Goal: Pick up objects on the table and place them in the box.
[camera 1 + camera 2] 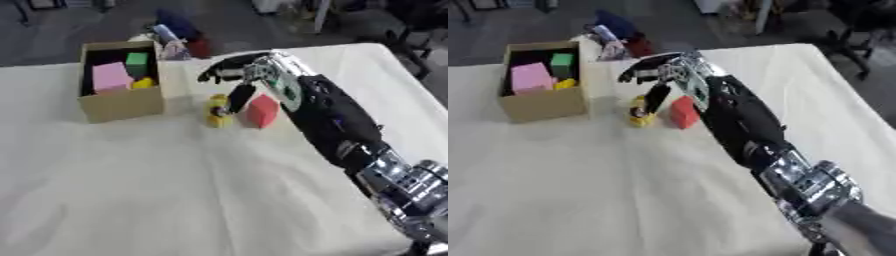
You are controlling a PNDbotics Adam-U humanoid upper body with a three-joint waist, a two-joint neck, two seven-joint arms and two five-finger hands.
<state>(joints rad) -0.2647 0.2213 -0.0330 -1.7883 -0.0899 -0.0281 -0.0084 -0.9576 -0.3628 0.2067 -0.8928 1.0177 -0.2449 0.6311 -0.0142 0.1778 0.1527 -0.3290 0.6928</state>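
Two small things lie on the cloth-covered table (131,190) just to the right of the cardboard box (122,102): a yellow object (216,112) nearer the box and a red block (262,111) beside it, a little farther from the box. The box stands near the table's far left part, its top open, and holds a pink block (110,76), a green block (136,62) and a yellow piece (143,82). In front of the box and out to the left the cloth is bare and wide, leaving plenty of room on that side; behind the box, at the table's far edge, sits a cluster of blue and red items (179,37) which I cannot make out.

The right arm (332,120) comes in from the lower right corner and stretches diagonally toward the box, ending above the two loose things. The right hand (662,75) hangs palm down, its fingers spread apart and reaching toward the box, with the thumb (656,97) pointing down between the yellow object and the red block. The thumb looks close to the yellow object, but whether it touches I cannot tell. The hand is open and holds nothing. The left hand shows in neither view.
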